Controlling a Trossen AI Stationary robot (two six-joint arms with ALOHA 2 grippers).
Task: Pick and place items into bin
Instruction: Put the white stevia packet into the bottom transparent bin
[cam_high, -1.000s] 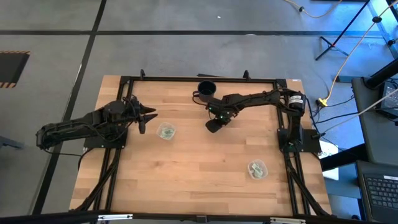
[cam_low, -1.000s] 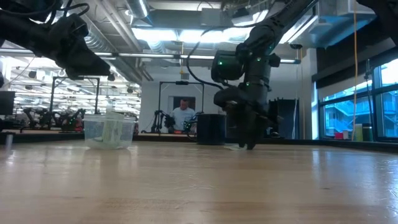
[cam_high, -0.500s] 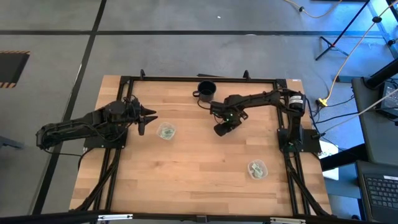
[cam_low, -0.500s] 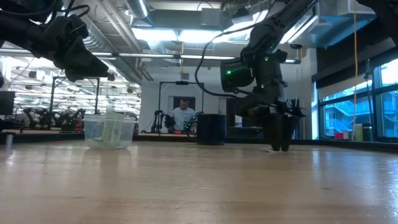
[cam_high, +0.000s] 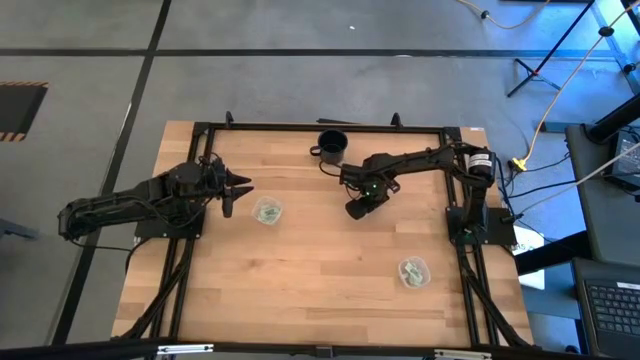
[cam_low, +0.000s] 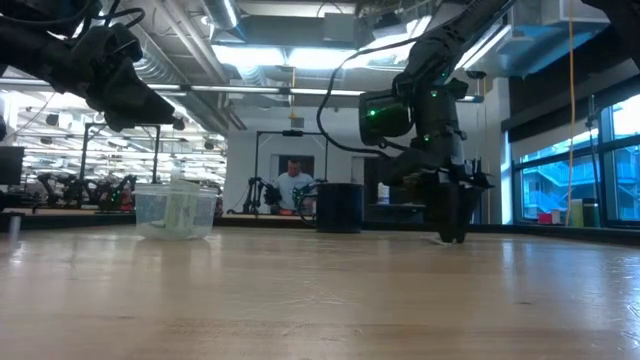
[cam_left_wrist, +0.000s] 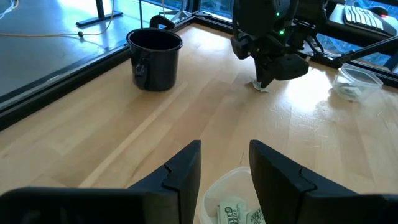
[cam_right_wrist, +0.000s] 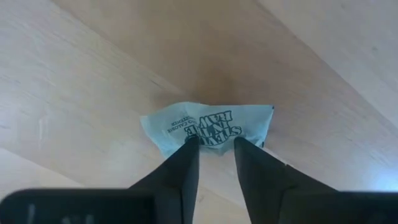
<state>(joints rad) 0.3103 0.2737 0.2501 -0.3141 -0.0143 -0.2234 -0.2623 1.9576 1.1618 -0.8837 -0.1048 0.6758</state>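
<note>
A green-and-white packet (cam_right_wrist: 208, 124) lies flat on the wooden table under my right gripper (cam_high: 355, 210), whose fingers point down at it near the table's middle. In the left wrist view, a white corner of the packet (cam_left_wrist: 261, 86) sticks out below that gripper (cam_left_wrist: 270, 78). My left gripper (cam_high: 243, 188) hovers open with a narrow gap, just left of a clear bin (cam_high: 267, 211) that holds more packets (cam_left_wrist: 239, 211). My right gripper comes from above, pointing down, and its two fingertips (cam_right_wrist: 191, 144) stand on one long edge of the packet (cam_right_wrist: 214, 144), with a narrow gap between them. The packet lies flat on the table, slightly crinkled, and extends away from the fingers.
A black mug (cam_high: 331, 146) stands near the far edge, behind the right gripper. A second clear container (cam_high: 413, 272) with packets sits toward the near right corner. A black frame (cam_high: 200, 130) borders the table. A person (cam_low: 295, 185) stands in the room beyond the table.
My right gripper moved a short way toward the table's right and near edges, staying low over the table, then kept still for the last half second. The left arm has not moved.
</note>
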